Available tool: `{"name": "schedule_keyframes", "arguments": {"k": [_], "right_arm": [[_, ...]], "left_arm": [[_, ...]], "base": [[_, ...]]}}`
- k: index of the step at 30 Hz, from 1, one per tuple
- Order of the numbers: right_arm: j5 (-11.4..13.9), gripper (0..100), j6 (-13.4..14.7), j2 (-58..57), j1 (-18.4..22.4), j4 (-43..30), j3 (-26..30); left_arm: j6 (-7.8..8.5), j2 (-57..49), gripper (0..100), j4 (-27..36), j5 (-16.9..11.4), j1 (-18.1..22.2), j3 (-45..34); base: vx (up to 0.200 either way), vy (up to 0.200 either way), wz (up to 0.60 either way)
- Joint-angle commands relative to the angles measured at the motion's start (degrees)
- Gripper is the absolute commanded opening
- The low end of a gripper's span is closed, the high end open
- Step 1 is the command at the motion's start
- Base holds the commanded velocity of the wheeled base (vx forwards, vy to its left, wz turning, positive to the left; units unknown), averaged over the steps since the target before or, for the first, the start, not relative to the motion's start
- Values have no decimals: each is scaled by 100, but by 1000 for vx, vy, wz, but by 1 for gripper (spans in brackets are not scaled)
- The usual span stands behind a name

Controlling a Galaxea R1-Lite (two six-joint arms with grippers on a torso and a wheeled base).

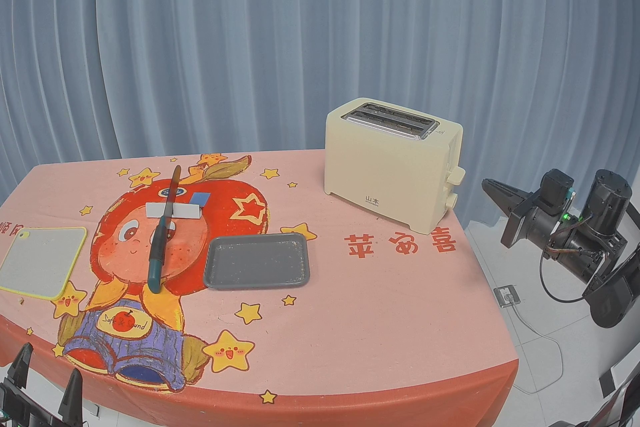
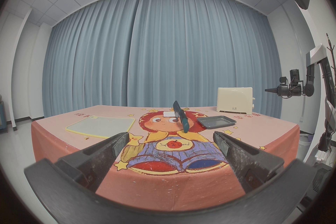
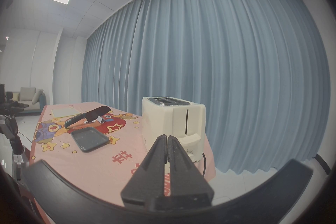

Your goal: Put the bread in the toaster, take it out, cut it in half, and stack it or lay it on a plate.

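Observation:
A cream toaster (image 1: 390, 165) stands at the table's back right, its two top slots dark. A dark grey rectangular plate (image 1: 258, 260) lies near the middle of the table. To its left a knife (image 1: 162, 235) with a teal handle rests across a small white and blue block (image 1: 175, 210). My right gripper (image 1: 490, 185) hangs shut and holding nothing beyond the table's right edge, pointing at the toaster's lever side (image 3: 173, 119). My left gripper (image 1: 50, 361) sits open in front of the table's front left edge, facing the knife (image 2: 181, 118) from a distance.
A pale cutting board (image 1: 40, 261) with a yellow-green rim lies at the table's left edge. A cartoon-print pink cloth covers the table. A blue curtain hangs close behind it. A cable and floor socket (image 1: 508, 296) lie on the floor to the right.

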State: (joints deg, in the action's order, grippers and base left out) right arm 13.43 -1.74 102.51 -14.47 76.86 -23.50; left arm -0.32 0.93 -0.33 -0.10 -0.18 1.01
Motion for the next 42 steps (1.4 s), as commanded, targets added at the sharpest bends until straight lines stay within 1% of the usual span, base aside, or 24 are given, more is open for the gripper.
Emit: {"name": "schedule_keyframes", "arguments": {"k": [1,4,32,37,42], "right_arm": [[1,0,-72,155,-12,4,127],[1,0,-160,225,-21,-5,215],[-51,0,-142,1271,41,31,-93],[-51,0,-133,1517,41,409,-111],[-51,0,-133,1544,32,435,-128]], "left_arm": [[-3,-84,100,-2,1,1,-101],[-3,-84,100,-2,1,1,-101],[-3,-84,100,-11,1,1,-101],[-3,-84,100,-11,-8,1,-101],[-3,-84,100,-11,-8,1,-101]], "base": [[0,0,0],[0,0,0],[0,0,0],[0,0,0],[0,0,0]]}}
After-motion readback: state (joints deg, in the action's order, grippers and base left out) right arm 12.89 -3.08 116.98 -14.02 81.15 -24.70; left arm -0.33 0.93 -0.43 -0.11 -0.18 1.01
